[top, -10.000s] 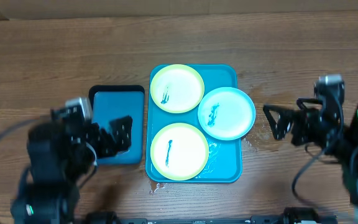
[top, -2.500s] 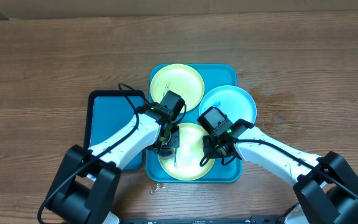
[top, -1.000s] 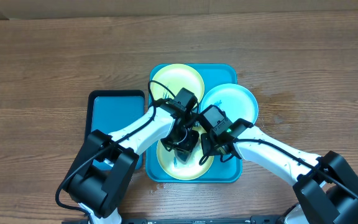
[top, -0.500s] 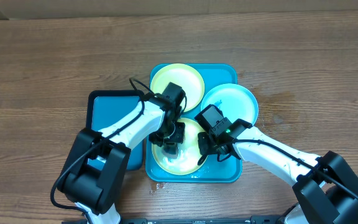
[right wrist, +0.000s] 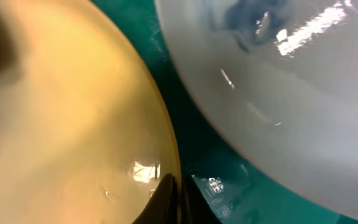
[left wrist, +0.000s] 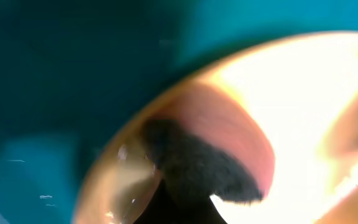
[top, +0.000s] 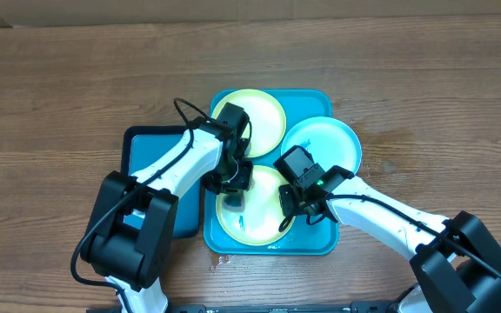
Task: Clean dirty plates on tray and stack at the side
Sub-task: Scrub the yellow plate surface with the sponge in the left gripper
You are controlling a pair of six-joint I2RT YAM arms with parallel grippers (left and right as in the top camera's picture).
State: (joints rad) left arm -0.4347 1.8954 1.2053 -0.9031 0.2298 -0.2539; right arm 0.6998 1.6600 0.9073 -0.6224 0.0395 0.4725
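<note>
Tray (top: 313,103): teal, wet-looking, mid-desk (top: 76,78); it carries all three plates.
Far plate (top: 263,117): pale yellow-green, at the tray's far edge.
Light blue plate (top: 324,148): overhangs the tray's right rim, with a dark teal smear on it.
Near plate (top: 255,224): pale yellow-green, at the tray's near edge, with a small teal mark.
Small tray (top: 142,149): blue with a black rim, just left of the teal tray.
Left gripper (top: 233,184): over the near plate's left part. Its wrist view is blurred, but it seems clenched on a dark fuzzy pad (left wrist: 191,168) pressed to the plate.
Right gripper (top: 287,209): fingertips nearly together, clamped on the near plate's right rim.
</note>
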